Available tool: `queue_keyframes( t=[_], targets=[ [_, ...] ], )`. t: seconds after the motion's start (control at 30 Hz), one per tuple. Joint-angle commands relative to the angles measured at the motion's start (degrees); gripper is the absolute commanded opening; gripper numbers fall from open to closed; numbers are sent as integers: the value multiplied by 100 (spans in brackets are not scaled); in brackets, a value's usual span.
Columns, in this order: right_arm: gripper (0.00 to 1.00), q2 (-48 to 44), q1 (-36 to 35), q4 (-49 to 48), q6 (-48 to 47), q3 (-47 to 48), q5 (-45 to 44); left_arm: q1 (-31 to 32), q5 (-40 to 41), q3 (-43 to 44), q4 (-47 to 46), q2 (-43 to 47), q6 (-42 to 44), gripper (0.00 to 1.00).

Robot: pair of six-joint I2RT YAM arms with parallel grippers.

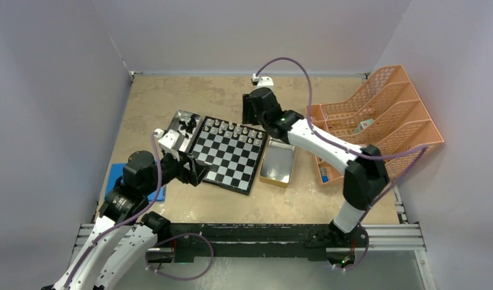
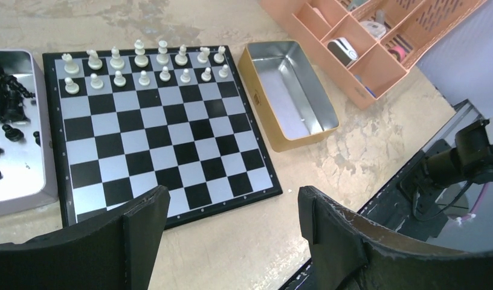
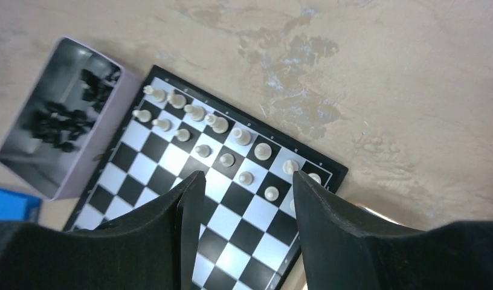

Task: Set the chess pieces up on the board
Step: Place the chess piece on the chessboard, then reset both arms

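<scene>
At the near edge, the mottled beige worktop [image 1: 171, 96] is being bounded by a metal rail [image 1: 389, 235]. The left pincer [image 2: 232, 229] is being held wide open, empty, before the board [image 2: 165, 145]. Beyond, the right pincer [image 3: 247, 199] is being held apart, empty, over the cream-white pieces [image 2: 144, 66]. Black pieces [image 2: 5, 99] are being kept in a tray [image 2: 26, 187]. White walls [image 1: 244, 30] are enclosing everything.

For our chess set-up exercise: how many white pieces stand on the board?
16 white pieces, all on the board: eight along the far edge row, eight pawns in the row just in front. None seems hidden.
</scene>
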State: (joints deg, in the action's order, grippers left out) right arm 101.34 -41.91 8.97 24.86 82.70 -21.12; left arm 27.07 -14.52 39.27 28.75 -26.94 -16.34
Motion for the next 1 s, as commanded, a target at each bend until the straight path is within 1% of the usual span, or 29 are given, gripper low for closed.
queue_keyframes(
  t=[0.0, 0.1, 0.2, 0.27, 0.37, 0.4, 0.43, 0.47, 0.63, 0.73, 0.87, 0.97],
  targets=[
    [59, -908, 40, 72, 193, -424, 216, 0, 20, 673, 64, -252, -412, 78],
    [62, -1568, 38, -21, 262, -809, 474, 0, 225, 953, 255, -512, -768, 78],
    [68, -2280, 34, -201, 286, -1226, 585, 0, 351, 1203, 444, -712, -1003, 79],
    [70, -2662, 42, -167, 319, -1435, 660, -1, 431, 1294, 472, -779, -1158, 80],
    [73, -3190, 38, -87, 366, -1730, 827, 0, 369, 1363, 484, -824, -1198, 81],
    [79, -3376, 38, -66, 393, -1817, 826, 0, 337, 1411, 525, -813, -1197, 81],
    [93, -3559, 38, -53, 406, -1894, 787, 0, 275, 1435, 530, -787, -1196, 81],
    [98, -3740, 42, -47, 386, -1968, 803, -2, 189, 1442, 520, -756, -1185, 81],
    [99, -4806, 35, 18, 409, -2314, 912, 0, -30, 1461, 587, -533, -1262, 80],
    [99, -5436, 36, -135, 538, -2667, 1313, 0, -55, 1539, 741, -515, -1334, 80],
    [99, -5868, 37, -206, 1017, -3005, 1660, 0, -233, 1530, 678, -353, -1505, 81],
    [99, -6080, 39, -288, 1123, -3240, 1792, 0, -221, 1347, 515, -146, -1563, 81]
  ],
)
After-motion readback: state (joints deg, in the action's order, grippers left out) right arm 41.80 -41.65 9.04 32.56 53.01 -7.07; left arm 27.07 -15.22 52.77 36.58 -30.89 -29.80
